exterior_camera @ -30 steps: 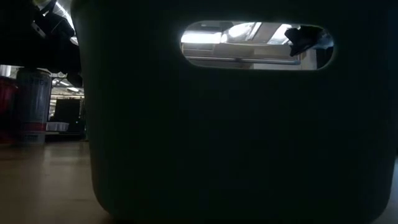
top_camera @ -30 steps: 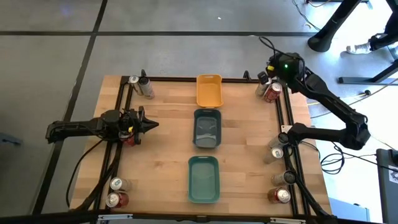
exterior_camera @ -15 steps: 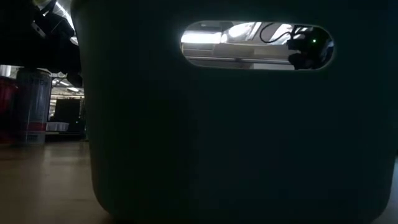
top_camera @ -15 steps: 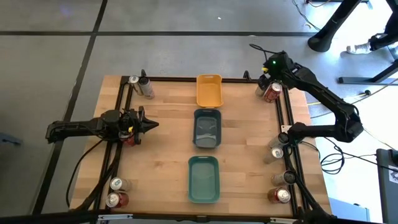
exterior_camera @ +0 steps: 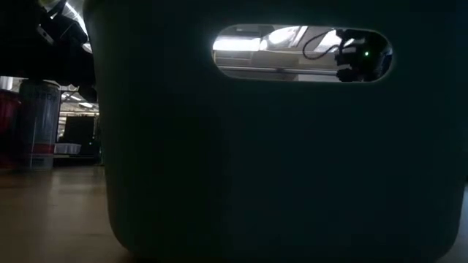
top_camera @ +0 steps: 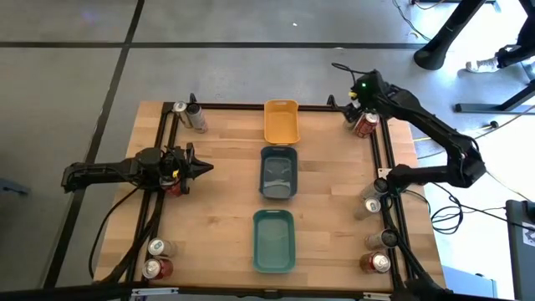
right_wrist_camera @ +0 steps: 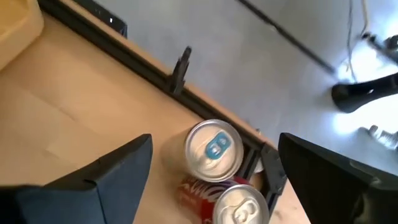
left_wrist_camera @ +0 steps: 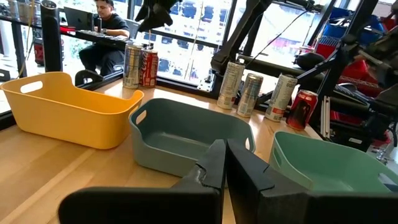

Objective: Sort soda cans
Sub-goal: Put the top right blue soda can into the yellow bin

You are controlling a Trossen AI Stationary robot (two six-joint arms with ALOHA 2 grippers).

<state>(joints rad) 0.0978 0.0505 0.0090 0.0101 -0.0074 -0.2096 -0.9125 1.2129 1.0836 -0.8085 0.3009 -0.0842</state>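
Observation:
My right gripper (right_wrist_camera: pixel 214 142) hangs open above the table's far right corner (top_camera: pixel 359 102). Below it and between its fingers stand a silver-topped pale can (right_wrist_camera: pixel 213 149) and a red can (right_wrist_camera: pixel 239 208), upright and side by side; the red one (top_camera: pixel 365 124) shows clearly from above. The fingers touch neither. My left gripper (top_camera: pixel 203 167) waits shut near the table's left edge, above a red can (top_camera: pixel 174 186). More soda cans stand in the far left corner (top_camera: pixel 191 115), the near left corner (top_camera: pixel 155 257) and along the right edge (top_camera: pixel 374 203).
Three trays lie in a row down the table's middle: yellow (top_camera: pixel 282 122) farthest, grey-blue (top_camera: pixel 278 172), teal (top_camera: pixel 273 240) nearest. A black frame rail (top_camera: pixel 387 159) runs along the right edge. In the low view a dark tray wall (exterior_camera: pixel 278 161) blocks most of the sight.
My right gripper has come down and turned a little, staying over the far right corner cans, and its arm has swung with it.

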